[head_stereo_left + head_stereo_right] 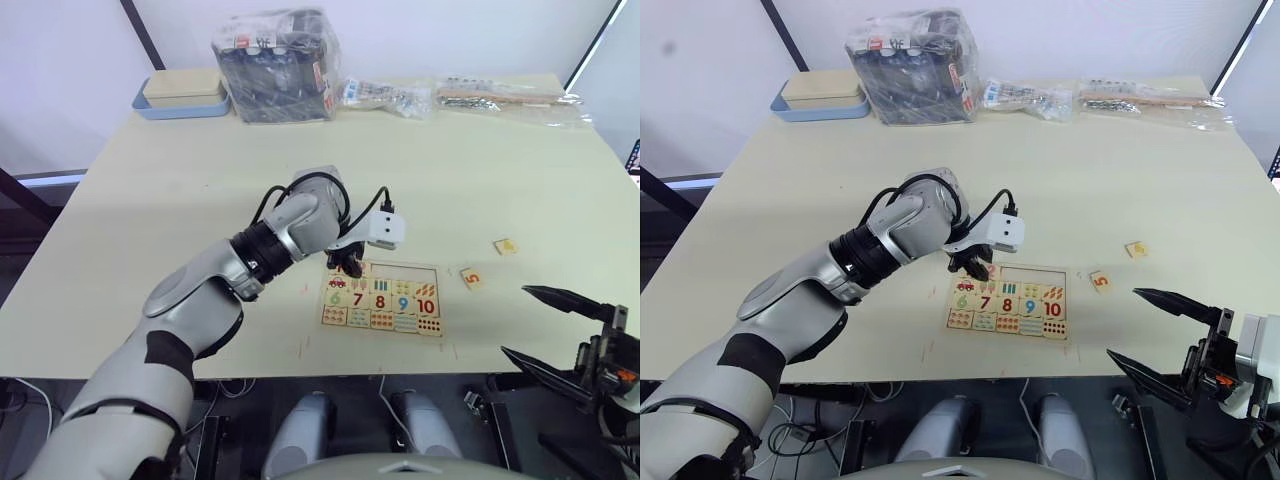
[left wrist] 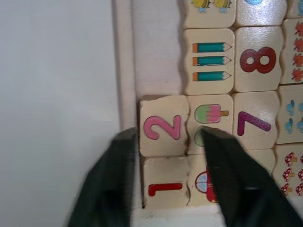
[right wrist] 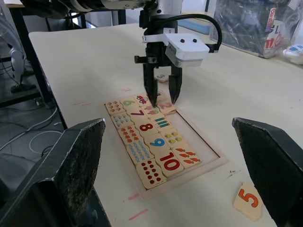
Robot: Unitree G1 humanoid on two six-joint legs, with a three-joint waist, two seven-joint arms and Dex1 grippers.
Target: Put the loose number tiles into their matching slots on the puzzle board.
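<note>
Black fingers of the right gripper (image 1: 553, 325) are sitting spread wide apart low at the table's near right edge, gripping nothing. Up ahead, the left gripper (image 2: 168, 146) is standing over the far-left corner of the flat pale-wood puzzle board (image 1: 1060, 335), its two fingers parted narrowly either side of the small pale-wood tile with the pink 2 (image 2: 161, 127) (whether the pads are actually pressing on it, I cannot tell). That tile is lying a touch crooked over its slot in the board's outer row, just beside the tile with the red 1 (image 2: 165, 188), which is sitting in the corner recess. Further along that row, bare pale recesses (image 3: 199, 137) are showing. Out on the cream tabletop (image 1: 180, 200), the loose tile with the orange 5 (image 1: 1101, 281) is lying just right of the board, and another small tile (image 1: 1135, 249) is resting further right and back, well apart.
</note>
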